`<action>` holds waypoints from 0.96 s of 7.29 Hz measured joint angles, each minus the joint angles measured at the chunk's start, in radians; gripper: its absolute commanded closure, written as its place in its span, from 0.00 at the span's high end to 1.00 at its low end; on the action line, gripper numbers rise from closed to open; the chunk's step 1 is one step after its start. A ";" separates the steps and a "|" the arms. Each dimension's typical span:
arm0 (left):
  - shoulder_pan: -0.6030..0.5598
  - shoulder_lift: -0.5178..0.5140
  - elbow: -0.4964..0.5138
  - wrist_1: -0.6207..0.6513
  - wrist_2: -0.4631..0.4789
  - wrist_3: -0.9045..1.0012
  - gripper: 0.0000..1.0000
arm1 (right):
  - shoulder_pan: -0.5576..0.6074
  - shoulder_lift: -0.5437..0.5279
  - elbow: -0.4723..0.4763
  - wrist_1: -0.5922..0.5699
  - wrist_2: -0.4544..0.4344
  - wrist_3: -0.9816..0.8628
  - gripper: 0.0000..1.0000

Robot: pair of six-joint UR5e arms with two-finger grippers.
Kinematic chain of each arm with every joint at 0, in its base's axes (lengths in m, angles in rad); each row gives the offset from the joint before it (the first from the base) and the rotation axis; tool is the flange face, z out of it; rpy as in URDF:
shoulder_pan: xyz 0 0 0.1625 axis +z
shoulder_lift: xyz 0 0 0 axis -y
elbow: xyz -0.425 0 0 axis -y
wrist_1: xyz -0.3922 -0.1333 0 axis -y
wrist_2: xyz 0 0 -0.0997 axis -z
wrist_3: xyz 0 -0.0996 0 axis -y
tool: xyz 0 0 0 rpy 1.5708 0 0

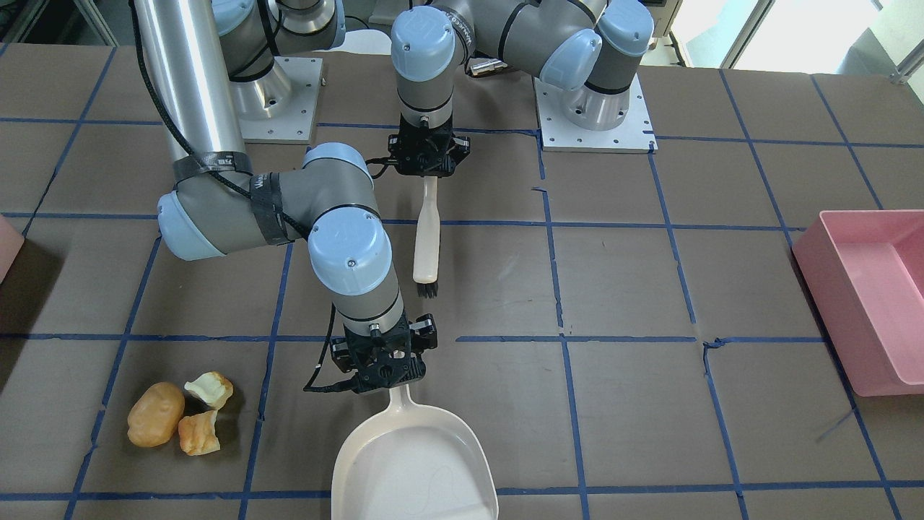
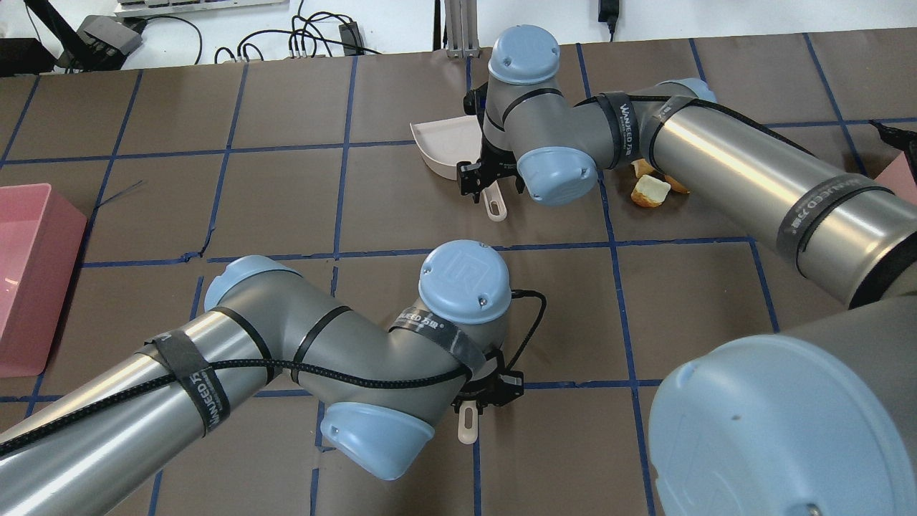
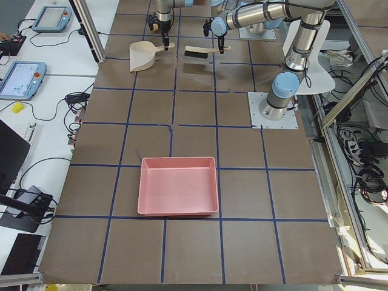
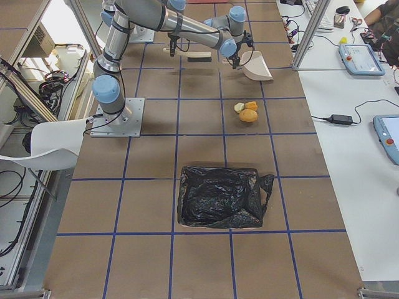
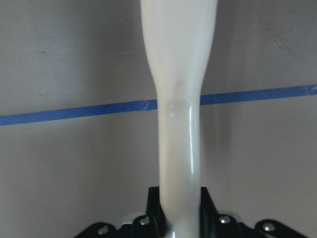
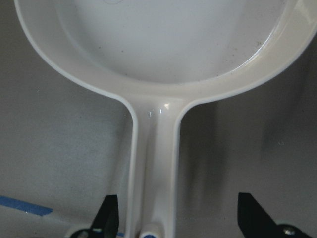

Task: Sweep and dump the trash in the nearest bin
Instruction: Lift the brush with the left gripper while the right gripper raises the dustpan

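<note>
On the worktop [image 1: 621, 289], near its middle, the right hand [image 1: 390, 379] straddles the dustpan [image 1: 415, 462] handle with its fingers spread wide, gripping nothing. The left hand [image 1: 428, 172] is clamped on the brush [image 1: 426, 238]. The trash [image 1: 177, 415] lies well aside, toward the nearest bin [image 1: 6, 249]. An off-centre squeeze could twist the pan, and a hard sweep could roll the lumps away.

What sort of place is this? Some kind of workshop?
Probably a robotics research lab: two robot arms are bolted to a table gridded with blue tape, control tablets sit on a side bench, and cables trail alongside.
</note>
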 measured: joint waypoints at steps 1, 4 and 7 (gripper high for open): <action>0.012 0.013 0.005 -0.004 0.009 -0.008 0.00 | 0.006 0.005 0.000 -0.011 0.000 0.001 0.47; 0.039 0.039 0.009 -0.006 0.015 0.008 0.00 | 0.008 0.010 -0.004 -0.020 0.000 0.003 0.24; 0.041 0.039 0.012 -0.005 0.015 0.015 0.00 | 0.006 0.004 -0.008 -0.015 0.000 0.002 0.17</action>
